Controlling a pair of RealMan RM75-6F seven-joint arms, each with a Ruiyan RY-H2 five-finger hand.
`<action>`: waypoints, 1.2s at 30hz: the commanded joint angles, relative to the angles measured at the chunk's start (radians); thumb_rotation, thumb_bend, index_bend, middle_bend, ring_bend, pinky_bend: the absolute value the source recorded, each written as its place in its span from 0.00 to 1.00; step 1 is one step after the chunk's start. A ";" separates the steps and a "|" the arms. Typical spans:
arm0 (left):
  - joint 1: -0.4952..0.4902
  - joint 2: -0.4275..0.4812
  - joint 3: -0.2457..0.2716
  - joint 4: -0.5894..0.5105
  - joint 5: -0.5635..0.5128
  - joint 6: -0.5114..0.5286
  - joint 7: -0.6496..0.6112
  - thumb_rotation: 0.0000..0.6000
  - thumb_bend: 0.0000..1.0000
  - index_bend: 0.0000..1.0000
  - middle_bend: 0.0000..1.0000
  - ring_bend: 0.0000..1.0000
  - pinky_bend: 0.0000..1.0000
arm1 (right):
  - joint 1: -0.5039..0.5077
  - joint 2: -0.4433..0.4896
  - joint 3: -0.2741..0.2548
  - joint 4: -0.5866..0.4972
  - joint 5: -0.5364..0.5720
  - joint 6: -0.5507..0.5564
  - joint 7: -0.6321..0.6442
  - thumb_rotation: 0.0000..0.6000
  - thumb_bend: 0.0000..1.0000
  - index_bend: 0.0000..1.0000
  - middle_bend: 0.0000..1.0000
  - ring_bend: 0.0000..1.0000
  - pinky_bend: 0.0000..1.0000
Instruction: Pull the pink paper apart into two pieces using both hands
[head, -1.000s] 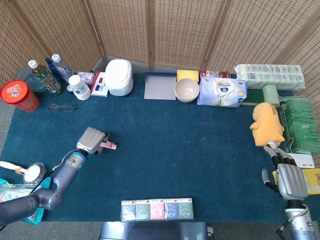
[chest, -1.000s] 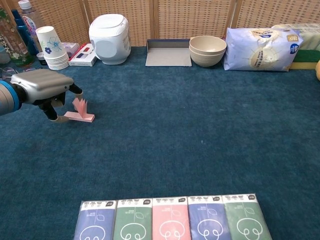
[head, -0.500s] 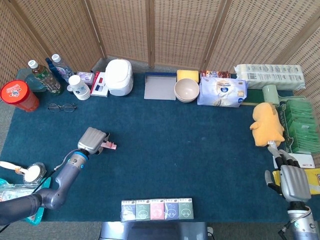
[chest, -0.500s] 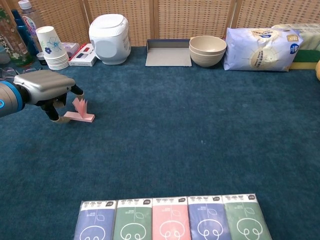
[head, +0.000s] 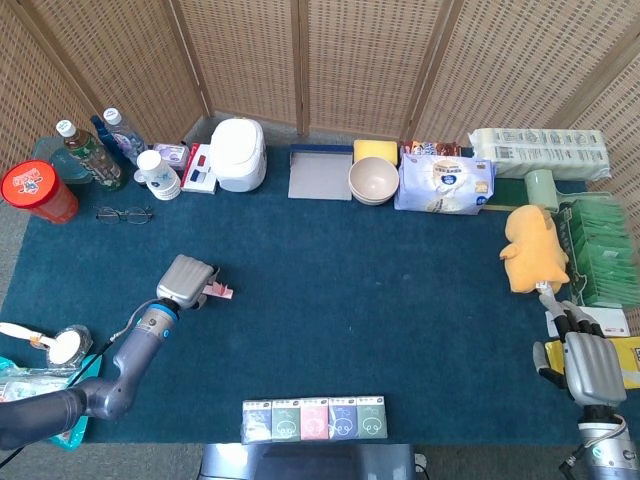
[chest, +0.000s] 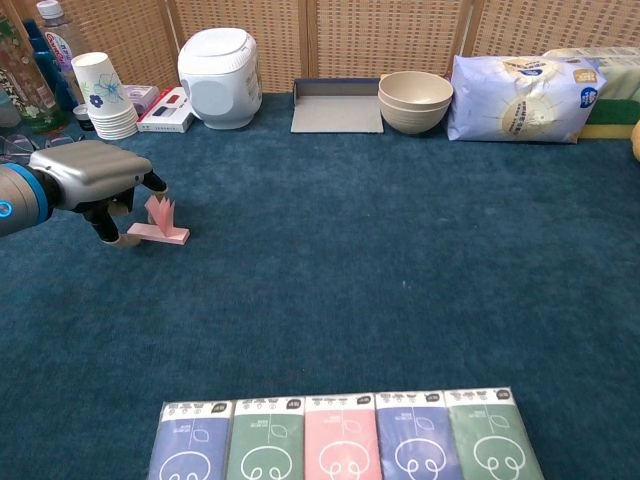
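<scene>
The left robot hand (chest: 88, 175) hung low over the blue worktop (chest: 400, 250), its fingers curled down around the near end of the pink paper (chest: 157, 222), apparently pinching it, though the contact itself was hidden. The paper lay just to the hand's right, one part flat on the worktop and another standing up. The right robot hand (head: 586, 362) rested well apart at the worktop's far right edge, fingers loosely spread and holding nothing, just below a yellow plush toy (head: 535, 247).
</scene>
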 joint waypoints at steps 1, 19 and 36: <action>-0.001 -0.003 0.000 0.002 -0.003 0.006 0.003 1.00 0.27 0.46 0.99 0.97 0.94 | -0.001 0.001 0.001 0.001 0.001 0.001 0.001 1.00 0.51 0.12 0.24 0.15 0.18; -0.010 -0.014 0.010 0.002 -0.044 0.014 0.045 1.00 0.27 0.48 0.99 0.97 0.94 | -0.012 0.008 0.003 0.003 0.001 0.008 0.021 1.00 0.51 0.12 0.24 0.15 0.18; -0.023 -0.004 0.017 -0.030 -0.101 0.035 0.106 1.00 0.38 0.59 1.00 0.99 0.97 | -0.025 0.015 0.002 0.001 -0.016 0.028 0.040 1.00 0.51 0.12 0.24 0.15 0.19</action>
